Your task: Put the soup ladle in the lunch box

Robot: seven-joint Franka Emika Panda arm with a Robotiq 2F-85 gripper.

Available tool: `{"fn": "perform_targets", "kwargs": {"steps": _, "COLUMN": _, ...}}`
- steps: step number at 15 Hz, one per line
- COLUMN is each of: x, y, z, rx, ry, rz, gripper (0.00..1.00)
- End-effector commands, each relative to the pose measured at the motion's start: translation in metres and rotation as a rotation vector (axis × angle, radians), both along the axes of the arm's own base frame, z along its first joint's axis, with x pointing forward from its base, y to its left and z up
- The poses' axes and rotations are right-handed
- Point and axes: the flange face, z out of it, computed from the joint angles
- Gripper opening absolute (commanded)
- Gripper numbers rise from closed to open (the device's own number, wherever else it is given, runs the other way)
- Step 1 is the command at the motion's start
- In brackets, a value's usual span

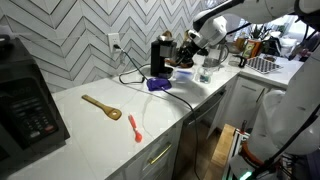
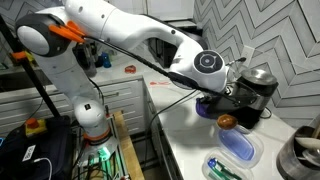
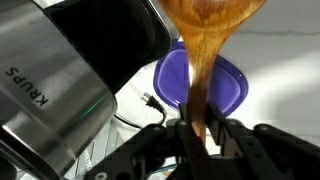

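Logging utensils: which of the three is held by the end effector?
The darker brown soup ladle, clamped in the end effector above the purple lunch box; the tan wooden spoon and red-orange utensil lie loose on the counter.

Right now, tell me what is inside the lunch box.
Nothing shows inside the lunch box; its visible floor is bare. The soup ladle, held by the gripper above it, hides a middle strip in the wrist view.
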Motion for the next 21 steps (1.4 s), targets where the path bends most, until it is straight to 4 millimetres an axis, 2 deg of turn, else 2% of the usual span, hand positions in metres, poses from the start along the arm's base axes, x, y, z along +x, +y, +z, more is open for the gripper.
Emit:
{"fn": "perform_targets", "kwargs": {"steps": 1, "x": 0.024, "y": -0.020, "z": -0.009, "rx": 0.073, "ry": -0.015, "rz": 0.022, "gripper": 0.06}}
{"fn": "perform_targets", "kwargs": {"steps": 5, "x": 0.051, "y": -0.041, "z": -0.014, "rx": 0.125, "ry": -0.008, "rz": -0.044, "gripper": 0.06}}
{"fn": "perform_targets", "kwargs": {"steps": 9, "x": 0.065, "y": -0.062, "z": -0.028, "rx": 0.133, "ry": 0.025, "rz": -0.056, "gripper": 0.06}}
{"fn": "perform_targets", "kwargs": {"steps": 13, "x": 0.057, "y": -0.077, "z": -0.043, "rx": 0.100, "ry": 0.051, "rz": 0.013, "gripper": 0.06}}
{"fn": "perform_targets", "kwargs": {"steps": 16, "x": 0.050, "y": -0.091, "z": -0.049, "rx": 0.102, "ry": 0.041, "rz": -0.002, "gripper": 0.06}}
{"fn": "perform_targets", "kwargs": {"steps": 21, "x": 0.048, "y": -0.100, "z": -0.059, "rx": 0.117, "ry": 0.062, "rz": -0.024, "gripper": 0.06}}
